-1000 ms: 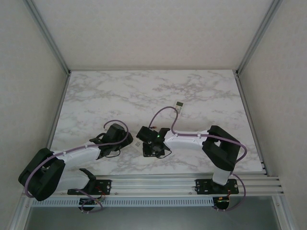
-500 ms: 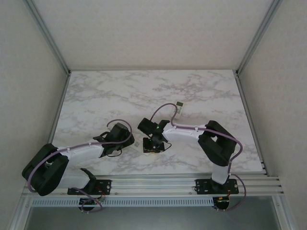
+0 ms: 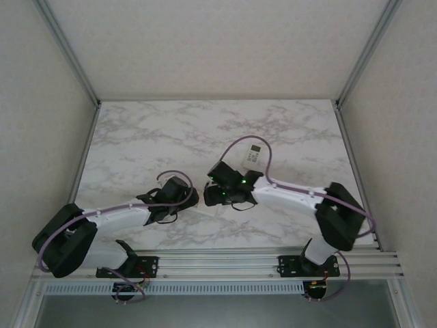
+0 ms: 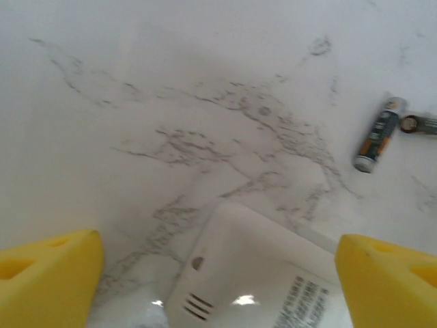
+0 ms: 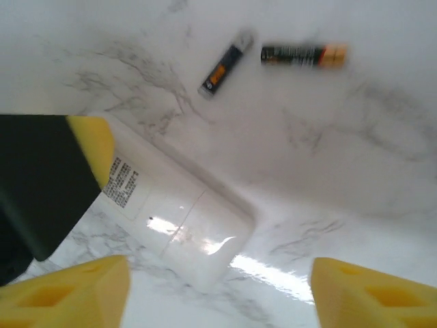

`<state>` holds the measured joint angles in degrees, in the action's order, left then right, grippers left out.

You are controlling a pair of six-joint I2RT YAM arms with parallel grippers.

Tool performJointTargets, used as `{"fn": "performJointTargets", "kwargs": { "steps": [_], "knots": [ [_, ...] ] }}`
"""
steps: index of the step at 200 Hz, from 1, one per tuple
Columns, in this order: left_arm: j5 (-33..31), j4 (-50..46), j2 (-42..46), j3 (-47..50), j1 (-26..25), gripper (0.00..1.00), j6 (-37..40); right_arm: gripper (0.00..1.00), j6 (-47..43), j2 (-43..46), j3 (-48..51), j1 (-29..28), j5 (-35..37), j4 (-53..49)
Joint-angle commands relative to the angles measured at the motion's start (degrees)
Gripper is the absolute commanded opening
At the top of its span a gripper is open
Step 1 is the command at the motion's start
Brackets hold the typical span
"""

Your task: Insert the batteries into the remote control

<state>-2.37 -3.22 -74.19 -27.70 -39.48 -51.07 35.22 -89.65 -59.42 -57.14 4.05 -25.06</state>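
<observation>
From above, the marble table [image 3: 136, 137] carries both arms reaching in toward the middle of its near edge. The left gripper [image 3: 190, 198] and right gripper [image 3: 217, 196] face each other just apart, with the pale remote control [image 3: 205, 208] on the tabletop between and just below them. A second remote [image 3: 254, 153] lies face up further back, right of the table's centre, with the right arm's purple cable [image 3: 235, 145] arching beside it. In the left wrist view, the left gripper [image 4: 215, 273] stands wide, its yellow fingertips [image 4: 48, 280] at the two bottom corners and holding nothing. The remote control [image 4: 252, 280] lies back-up on the table between them, touching neither. A blue battery [image 4: 379, 134] with an orange band rests on the marble well beyond it, toward the right. The end of a black battery [image 4: 420, 124] sits just beside its far tip, partly cut off. In the right wrist view, the right gripper [image 5: 218, 287] is likewise spread wide and empty. The remote control [image 5: 177, 219] lies slantwise above its fingertips [image 5: 68, 294], and the left gripper's yellow pad is at the remote's label end. The blue battery [image 5: 225, 65] and black battery [image 5: 304, 55] lie further off, near each other but apart.
</observation>
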Motion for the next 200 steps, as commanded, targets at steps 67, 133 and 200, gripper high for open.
{"fn": "performJointTargets", "kwargs": {
  "steps": [67, 133, 200],
  "knots": [
    [2.4, -4.2, 18.3, 2.5, 3.1, 0.99, -4.0, 0.99, -43.1, -10.1, -3.5, -0.8, -8.9, 2.1],
    [3.5, -7.2, 23.3, 3.7, 6.9, 0.99, -4.2, 0.85, -45.0, -21.1, -10.6, -3.2, -4.7, -1.9],
    [9.3, -7.9, 23.8, 1.8, 10.4, 0.99, -7.3, 0.5, -41.1, -14.5, -6.1, -3.5, -4.4, 2.9]
  ]
}}
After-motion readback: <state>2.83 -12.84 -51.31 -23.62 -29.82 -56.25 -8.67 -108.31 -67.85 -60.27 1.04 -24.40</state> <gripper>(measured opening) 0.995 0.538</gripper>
